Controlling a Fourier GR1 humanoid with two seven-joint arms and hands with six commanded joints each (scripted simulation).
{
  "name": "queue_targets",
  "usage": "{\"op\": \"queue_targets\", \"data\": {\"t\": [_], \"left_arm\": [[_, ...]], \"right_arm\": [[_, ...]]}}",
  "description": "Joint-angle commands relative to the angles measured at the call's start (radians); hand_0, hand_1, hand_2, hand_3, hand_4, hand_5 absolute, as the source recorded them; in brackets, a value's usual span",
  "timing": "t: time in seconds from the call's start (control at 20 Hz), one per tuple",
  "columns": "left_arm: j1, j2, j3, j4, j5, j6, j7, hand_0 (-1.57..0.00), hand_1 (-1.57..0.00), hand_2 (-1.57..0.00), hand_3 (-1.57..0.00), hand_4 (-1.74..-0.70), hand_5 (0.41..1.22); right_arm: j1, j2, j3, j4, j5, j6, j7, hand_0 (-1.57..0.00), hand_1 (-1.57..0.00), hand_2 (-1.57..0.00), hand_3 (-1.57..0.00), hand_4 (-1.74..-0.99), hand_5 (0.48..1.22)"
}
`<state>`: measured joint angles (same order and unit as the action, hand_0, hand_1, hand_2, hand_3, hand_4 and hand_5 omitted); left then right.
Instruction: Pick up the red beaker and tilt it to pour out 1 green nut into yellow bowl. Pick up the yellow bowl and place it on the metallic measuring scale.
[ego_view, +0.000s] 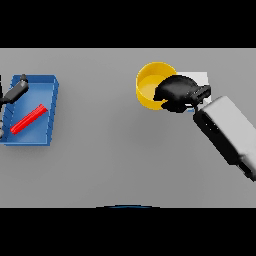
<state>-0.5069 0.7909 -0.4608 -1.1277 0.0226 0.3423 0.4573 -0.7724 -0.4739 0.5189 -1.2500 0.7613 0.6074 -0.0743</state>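
Right hand (176, 92) gripping yellow bowl (148, 86) rim, scale (200, 78) just beside

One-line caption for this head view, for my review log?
Right hand grips the yellow bowl beside the scale; left hand over the blue tray.

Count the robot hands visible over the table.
2. The right hand is curled on the yellow bowl at upper right; the left hand sits at the left edge over the blue tray.

No legible text or markings anywhere.
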Motion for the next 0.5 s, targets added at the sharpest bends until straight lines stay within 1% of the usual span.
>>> {"op": "queue_targets", "data": {"t": [0.0,0.05,0.1,0.2,0.25,0.35,0.4,0.45], "left_arm": [[0.007,0.006,-0.001,-0.018,0.002,-0.001,0.004,0.00,0.00,0.00,0.00,-0.74,0.710],[0.004,0.003,0.000,-0.002,-0.001,-0.001,0.000,0.00,0.00,0.00,0.00,-0.74,0.710],[0.001,0.008,0.003,-0.006,0.003,-0.008,-0.002,0.00,0.00,0.00,0.00,-0.74,0.708],[0.005,0.009,0.008,-0.009,0.010,-0.011,-0.003,0.00,0.00,0.00,0.00,-0.74,0.706],[0.011,0.019,0.014,-0.022,0.014,-0.011,0.000,0.00,0.00,0.00,0.00,-0.74,0.703],[0.005,0.020,0.014,-0.016,0.015,-0.018,-0.004,0.00,0.00,0.00,0.00,-0.73,0.697],[0.003,0.016,0.011,-0.009,0.010,-0.018,-0.005,0.00,0.00,0.00,0.00,-0.73,0.696],[0.012,0.015,0.010,-0.023,0.010,-0.010,0.004,0.00,0.00,0.00,0.00,-0.73,0.691]], "right_arm": [[0.006,-0.006,-0.007,0.013,0.008,-0.025,0.004,-1.57,-1.57,-1.50,-1.24,-1.741,1.221],[0.008,-0.026,-0.022,0.032,0.014,-0.051,-0.012,-1.57,-1.57,-1.52,-1.23,-1.741,1.221],[-0.008,-0.041,-0.039,0.052,0.016,-0.062,-0.008,-1.57,-1.57,-1.53,-1.22,-1.741,1.221],[-0.019,-0.064,-0.062,0.114,0.024,-0.103,-0.039,-1.57,-1.57,-1.54,-1.20,-1.741,1.221],[-0.031,-0.062,-0.074,0.146,0.024,-0.113,-0.030,-1.57,-1.57,-1.53,-1.19,-1.741,1.221],[-0.035,-0.073,-0.095,0.201,0.022,-0.136,-0.055,-1.57,-1.57,-1.50,-1.18,-1.741,1.221],[-0.034,-0.069,-0.099,0.230,0.029,-0.154,-0.051,-1.57,-1.57,-1.51,-1.17,-1.741,1.221],[-0.038,-0.069,-0.103,0.272,0.039,-0.182,-0.071,-1.57,-1.57,-1.51,-1.18,-1.741,1.221]]}}
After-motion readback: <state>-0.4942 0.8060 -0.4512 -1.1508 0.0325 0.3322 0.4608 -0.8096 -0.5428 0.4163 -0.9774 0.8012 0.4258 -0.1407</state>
